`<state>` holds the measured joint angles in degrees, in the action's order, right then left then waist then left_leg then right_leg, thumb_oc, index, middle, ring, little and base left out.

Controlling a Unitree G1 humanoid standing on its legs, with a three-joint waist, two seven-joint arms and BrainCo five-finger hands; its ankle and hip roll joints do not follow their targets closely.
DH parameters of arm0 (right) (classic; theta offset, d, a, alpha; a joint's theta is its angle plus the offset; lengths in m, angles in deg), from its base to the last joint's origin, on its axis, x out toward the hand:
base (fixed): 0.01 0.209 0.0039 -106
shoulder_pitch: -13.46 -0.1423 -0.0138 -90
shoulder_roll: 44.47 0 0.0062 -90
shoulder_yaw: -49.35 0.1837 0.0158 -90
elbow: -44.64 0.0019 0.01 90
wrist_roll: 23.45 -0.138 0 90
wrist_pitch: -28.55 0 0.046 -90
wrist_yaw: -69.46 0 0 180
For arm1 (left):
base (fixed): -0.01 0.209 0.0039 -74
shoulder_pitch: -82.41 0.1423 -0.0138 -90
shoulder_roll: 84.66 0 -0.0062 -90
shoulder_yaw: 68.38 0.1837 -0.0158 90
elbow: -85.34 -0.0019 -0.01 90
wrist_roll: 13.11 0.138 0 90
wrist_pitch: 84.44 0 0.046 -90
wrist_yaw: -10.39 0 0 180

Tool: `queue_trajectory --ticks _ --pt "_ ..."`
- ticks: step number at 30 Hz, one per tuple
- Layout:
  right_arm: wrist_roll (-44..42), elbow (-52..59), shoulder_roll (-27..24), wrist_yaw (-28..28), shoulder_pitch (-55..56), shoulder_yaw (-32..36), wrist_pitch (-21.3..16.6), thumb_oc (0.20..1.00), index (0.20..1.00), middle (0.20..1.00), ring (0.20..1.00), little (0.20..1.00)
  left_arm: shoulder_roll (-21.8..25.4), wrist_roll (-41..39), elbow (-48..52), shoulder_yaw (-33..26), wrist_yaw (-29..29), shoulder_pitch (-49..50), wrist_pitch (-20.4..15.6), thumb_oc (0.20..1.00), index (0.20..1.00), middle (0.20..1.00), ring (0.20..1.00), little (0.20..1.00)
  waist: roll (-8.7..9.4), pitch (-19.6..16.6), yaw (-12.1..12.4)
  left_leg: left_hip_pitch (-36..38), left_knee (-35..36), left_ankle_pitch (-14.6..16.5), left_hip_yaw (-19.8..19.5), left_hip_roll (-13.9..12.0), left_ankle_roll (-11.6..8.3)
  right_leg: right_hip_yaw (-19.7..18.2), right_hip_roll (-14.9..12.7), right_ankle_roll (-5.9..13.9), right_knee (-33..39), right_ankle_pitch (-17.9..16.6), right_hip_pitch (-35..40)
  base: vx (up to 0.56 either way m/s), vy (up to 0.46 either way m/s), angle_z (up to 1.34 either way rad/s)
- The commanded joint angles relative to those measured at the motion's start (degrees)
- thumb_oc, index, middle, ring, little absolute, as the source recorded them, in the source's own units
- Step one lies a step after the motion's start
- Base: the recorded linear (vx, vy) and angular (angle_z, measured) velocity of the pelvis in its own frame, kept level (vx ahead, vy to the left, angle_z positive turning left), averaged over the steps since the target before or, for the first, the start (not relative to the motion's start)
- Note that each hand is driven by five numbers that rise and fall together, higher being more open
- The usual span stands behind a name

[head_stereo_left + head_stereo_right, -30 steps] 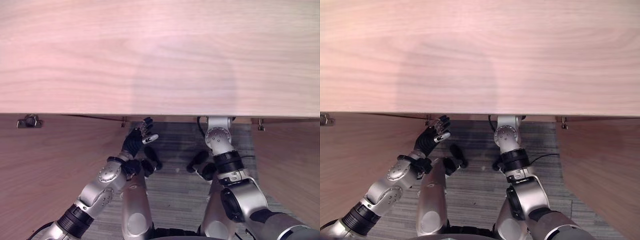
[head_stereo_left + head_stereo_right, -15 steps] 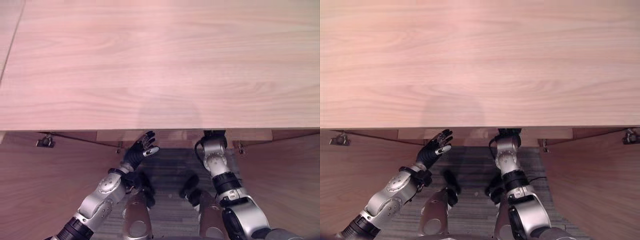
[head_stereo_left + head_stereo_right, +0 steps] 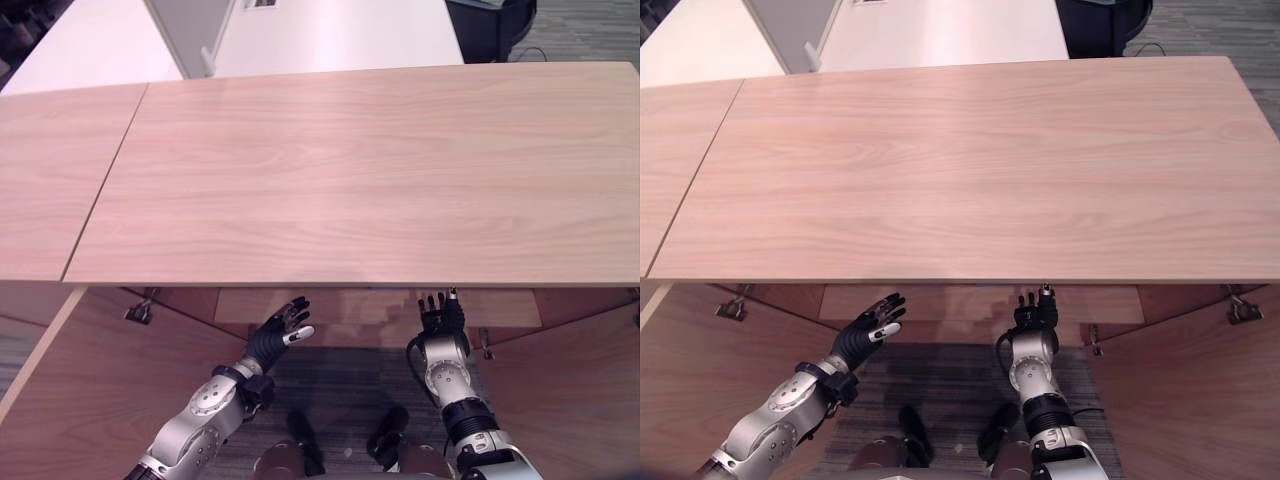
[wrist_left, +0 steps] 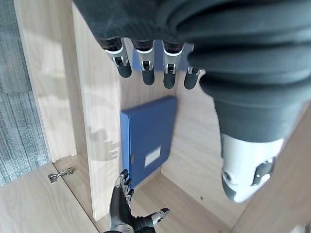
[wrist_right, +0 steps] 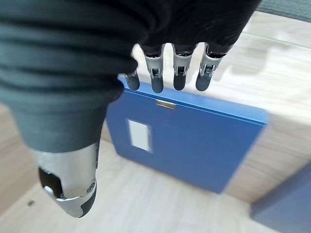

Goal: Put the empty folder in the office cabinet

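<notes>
Folder place: I see the blue folder [image 4: 148,138] inside the cabinet [image 4: 97,121], lying flat on the shelf; I judge it delivered.
Left hand: left hand [image 3: 278,330] hangs below the cabinet top [image 3: 350,170], fingers straight and spread, gripping nothing; apart from the folder.
Right hand: right hand [image 3: 1034,314] just under the top's front edge, fingers straight, empty; near the folder, not touching.
Why so: I read both hands as released, clear of the opening.
Folder look: flat, rigid, plain blue; pale label [image 5: 139,135] on its face; small metal tab [image 5: 165,104] near one edge.
</notes>
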<state>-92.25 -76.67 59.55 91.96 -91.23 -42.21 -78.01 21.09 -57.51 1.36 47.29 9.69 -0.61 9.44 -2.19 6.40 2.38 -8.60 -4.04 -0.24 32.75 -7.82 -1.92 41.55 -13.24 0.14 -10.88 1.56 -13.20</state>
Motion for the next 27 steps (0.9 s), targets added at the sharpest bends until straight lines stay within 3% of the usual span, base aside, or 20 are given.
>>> queue_trajectory --ticks 1,7,18,23,27 --pt "-1.0 2.6 1.7 -1.2 -2.6 1.1 -0.1 1.0 1.0 1.0 1.0 1.0 2.9 1.6 5.5 -2.7 0.8 1.2 -2.0 1.0 1.0 1.0 1.0 1.0 2.9 0.5 0.4 0.8 -4.2 6.7 -1.8 0.4 -0.65 -0.5 0.4 7.58 13.1 -7.0 4.5 -0.03 0.064 0.09" --pt "-0.2 -1.1 2.1 -0.4 -3.3 2.9 1.0 1.0 1.0 1.0 1.0 1.0 4.0 1.9 5.4 -2.9 1.7 1.3 -1.8 1.0 1.0 1.0 1.0 1.0 2.23 -1.4 0.5 1.8 -2.0 6.8 -4.1 3.3 0.62 0.9 -2.8 8.97 11.8 -8.5 4.9 -0.02 0.08 0.09" --pt "1.0 -2.1 2.1 -0.1 -2.9 4.6 2.3 1.0 1.0 1.0 1.0 1.0 4.3 0.8 6.3 -2.7 2.2 2.0 -1.5 1.0 1.0 1.0 1.0 1.0 1.57 -4.4 -0.3 3.2 -0.6 6.8 -5.9 5.9 2.25 2.4 -5.9 11.03 11.6 -11.2 6.1 -0.02 0.078 0.09" --pt "1.3 -2.8 2.4 -0.1 -0.1 7.2 3.4 1.0 1.0 1.0 1.0 1.0 4.6 0.5 7.2 -1.7 3.0 2.4 -0.8 1.0 1.0 1.0 1.0 1.0 0.83 -5.7 -1.4 5.5 2.7 6.2 -8.1 8.5 3.32 3.9 -9.5 13.19 9.7 -12.8 7.5 -0.06 0.173 0.17" --pt "1.6 -3.2 2.6 -0.1 0.8 8.4 3.9 1.0 1.0 1.0 1.0 1.0 4.6 0.1 7.1 -1.8 3.3 3.1 -0.8 1.0 1.0 1.0 1.0 1.0 0.61 -5.8 -1.9 6.2 3.3 5.9 -9.3 9.3 3.81 4.2 -11.0 13.84 7.6 -13.2 7.6 -0.05 0.09 0.17"
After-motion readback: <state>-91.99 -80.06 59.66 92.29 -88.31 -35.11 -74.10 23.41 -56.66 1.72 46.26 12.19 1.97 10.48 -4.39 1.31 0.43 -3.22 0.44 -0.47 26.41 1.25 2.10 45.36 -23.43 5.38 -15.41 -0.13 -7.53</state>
